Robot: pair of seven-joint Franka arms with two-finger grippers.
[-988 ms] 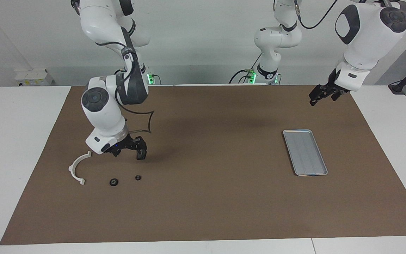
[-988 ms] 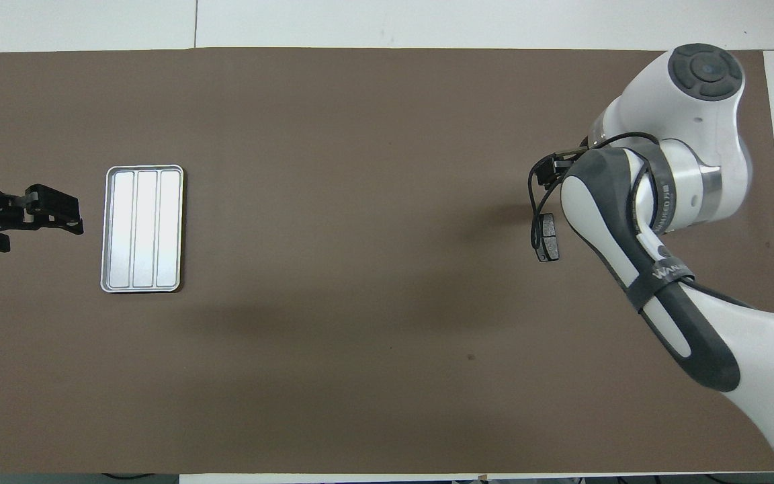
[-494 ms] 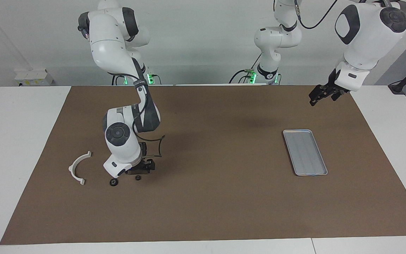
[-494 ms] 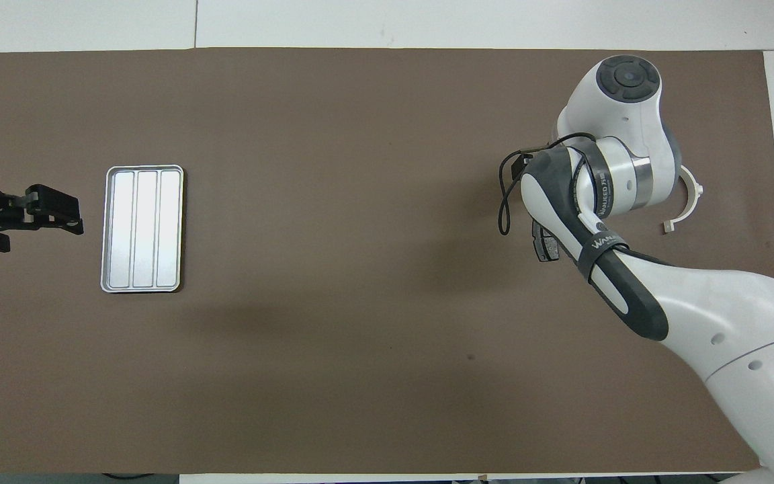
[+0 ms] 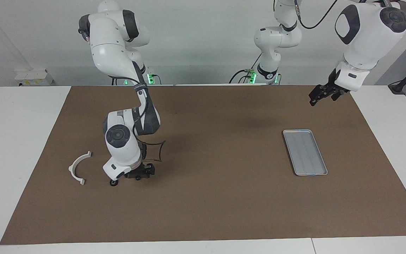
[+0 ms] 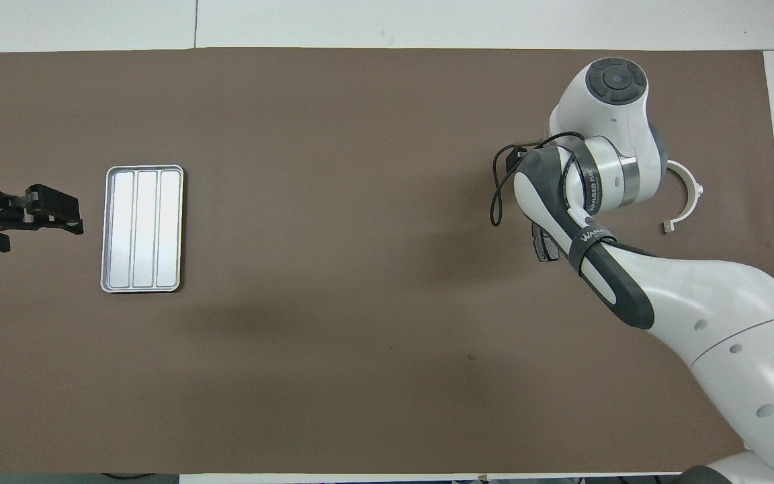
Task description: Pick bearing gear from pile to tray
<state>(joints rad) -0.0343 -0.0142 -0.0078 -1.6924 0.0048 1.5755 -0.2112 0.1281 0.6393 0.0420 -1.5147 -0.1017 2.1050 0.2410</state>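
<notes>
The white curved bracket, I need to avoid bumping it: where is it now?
The white curved bracket lies on the brown mat at the right arm's end of the table, beside the lowered right gripper.

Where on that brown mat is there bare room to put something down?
The wide middle of the brown mat, between the silver tray and the right gripper, is bare. It is crowded at that gripper, low among small black round pieces beside the white curved bracket.

Right arm bent low, left arm waiting high

The right gripper [image 5: 139, 175] hangs at the end of a sharply folded arm, wrist tipped steeply down, jaws spread wide just above the mat. The left gripper [image 5: 318, 95] is held aloft, jaws apart, angled downward, its arm waiting.
</notes>
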